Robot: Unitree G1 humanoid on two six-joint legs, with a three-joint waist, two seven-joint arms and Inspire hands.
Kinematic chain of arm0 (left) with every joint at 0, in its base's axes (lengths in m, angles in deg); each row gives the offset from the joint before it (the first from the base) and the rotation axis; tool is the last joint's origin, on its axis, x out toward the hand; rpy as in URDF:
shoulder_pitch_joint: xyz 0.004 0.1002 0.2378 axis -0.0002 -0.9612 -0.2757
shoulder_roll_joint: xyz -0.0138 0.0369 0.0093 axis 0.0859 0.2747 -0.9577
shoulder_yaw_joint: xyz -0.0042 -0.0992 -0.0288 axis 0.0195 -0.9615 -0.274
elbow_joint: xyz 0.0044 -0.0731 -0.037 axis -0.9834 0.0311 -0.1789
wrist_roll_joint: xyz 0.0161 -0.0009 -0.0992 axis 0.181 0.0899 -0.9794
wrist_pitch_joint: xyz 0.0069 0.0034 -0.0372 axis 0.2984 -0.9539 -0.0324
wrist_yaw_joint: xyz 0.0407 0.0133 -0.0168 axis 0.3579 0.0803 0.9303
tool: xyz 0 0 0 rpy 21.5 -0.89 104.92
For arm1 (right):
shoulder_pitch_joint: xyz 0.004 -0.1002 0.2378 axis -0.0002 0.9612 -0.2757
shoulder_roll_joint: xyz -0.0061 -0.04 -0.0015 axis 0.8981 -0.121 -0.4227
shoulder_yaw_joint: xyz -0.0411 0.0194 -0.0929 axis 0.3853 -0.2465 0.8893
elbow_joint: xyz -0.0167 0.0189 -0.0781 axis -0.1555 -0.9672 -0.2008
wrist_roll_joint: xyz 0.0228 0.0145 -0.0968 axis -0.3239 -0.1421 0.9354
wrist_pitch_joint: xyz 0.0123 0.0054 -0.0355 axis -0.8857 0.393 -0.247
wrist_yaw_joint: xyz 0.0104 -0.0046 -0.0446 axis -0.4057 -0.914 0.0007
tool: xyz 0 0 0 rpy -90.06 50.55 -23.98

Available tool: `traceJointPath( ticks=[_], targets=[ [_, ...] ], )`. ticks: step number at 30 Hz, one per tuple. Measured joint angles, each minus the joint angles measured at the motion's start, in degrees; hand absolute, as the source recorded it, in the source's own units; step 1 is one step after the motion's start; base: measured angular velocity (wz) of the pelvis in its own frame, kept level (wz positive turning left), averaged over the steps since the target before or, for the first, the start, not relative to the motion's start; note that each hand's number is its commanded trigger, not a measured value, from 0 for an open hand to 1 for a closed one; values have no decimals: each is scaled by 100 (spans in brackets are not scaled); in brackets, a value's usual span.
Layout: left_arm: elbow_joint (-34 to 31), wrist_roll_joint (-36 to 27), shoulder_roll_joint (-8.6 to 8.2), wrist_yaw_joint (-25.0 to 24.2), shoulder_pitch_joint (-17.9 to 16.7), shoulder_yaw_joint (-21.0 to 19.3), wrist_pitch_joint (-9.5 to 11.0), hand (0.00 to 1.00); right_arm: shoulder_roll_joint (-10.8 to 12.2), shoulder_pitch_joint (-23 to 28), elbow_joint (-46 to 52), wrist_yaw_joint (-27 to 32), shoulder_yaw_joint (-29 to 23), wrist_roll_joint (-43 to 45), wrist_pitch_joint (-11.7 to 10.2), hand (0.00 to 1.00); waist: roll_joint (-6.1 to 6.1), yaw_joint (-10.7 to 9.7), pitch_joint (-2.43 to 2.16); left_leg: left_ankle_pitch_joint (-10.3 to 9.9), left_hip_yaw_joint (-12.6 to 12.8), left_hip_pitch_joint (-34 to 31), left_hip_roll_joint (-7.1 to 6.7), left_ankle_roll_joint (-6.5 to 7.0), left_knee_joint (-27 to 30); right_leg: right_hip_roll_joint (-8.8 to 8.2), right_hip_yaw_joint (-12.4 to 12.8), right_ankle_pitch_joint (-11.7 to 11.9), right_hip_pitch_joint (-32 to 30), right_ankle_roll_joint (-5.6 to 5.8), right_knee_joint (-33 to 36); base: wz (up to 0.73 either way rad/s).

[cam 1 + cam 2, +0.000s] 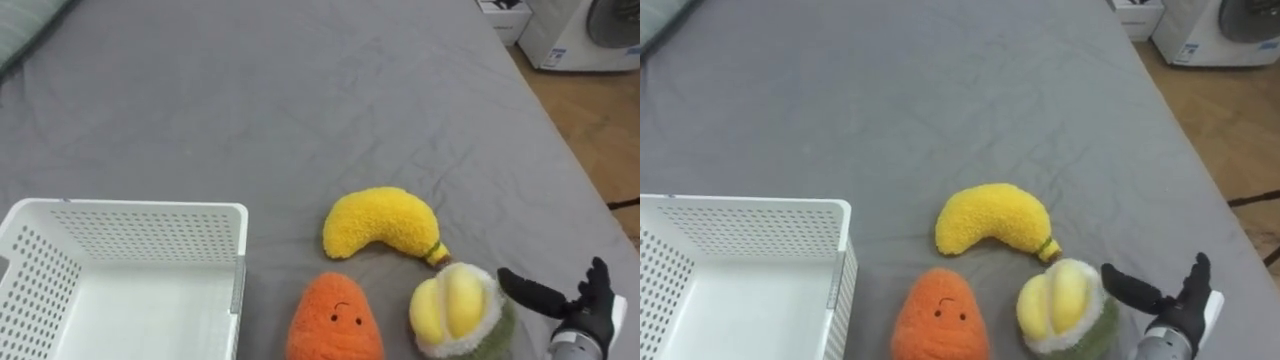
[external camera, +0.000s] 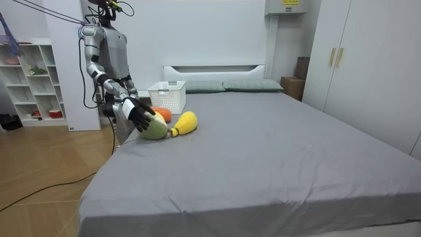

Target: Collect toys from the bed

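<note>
Three plush toys lie on the grey bed (image 1: 300, 110): a yellow banana (image 1: 385, 223), an orange carrot with a face (image 1: 334, 318), and a yellow-green durian-like toy (image 1: 456, 309). My right hand (image 1: 580, 305) comes in at the lower right, fingers spread and open, its thumb reaching toward the durian toy's right side without closing on it. The room view has the same hand (image 2: 139, 114) at the green toy (image 2: 155, 129) near the bed's edge. A white perforated basket (image 1: 130, 240) stands empty at the lower left.
The bed's right edge drops to a wooden floor (image 1: 600, 120), where a white appliance (image 1: 580, 30) stands. In the room view, pillows (image 2: 250, 85) lie at the headboard, shelves (image 2: 33, 79) stand behind the robot, and wardrobes (image 2: 368, 72) stand at the room view's right.
</note>
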Motion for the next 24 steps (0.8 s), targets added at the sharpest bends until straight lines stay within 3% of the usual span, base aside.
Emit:
traceJointPath(
  ticks=[2,10,24],
  targets=[
    [-31,6,0,0,-1,15,-3,0,-2,0,169,-51,48,211,113,0,0,18,3,0,-1,-3,0,0,0,-3,-15,2,-13,-2,3,0],
    [-111,12,32,33,0,114,-24,0,-7,-57,425,-245,393,651,117,0,-16,61,10,0,-26,16,0,0,4,-18,-98,3,48,-5,-18,4],
    [-148,0,42,54,-24,108,-58,0,-8,-53,202,-414,388,649,245,0,-15,20,12,0,-77,9,2,0,5,-22,-160,9,127,-1,-96,2]
  ],
)
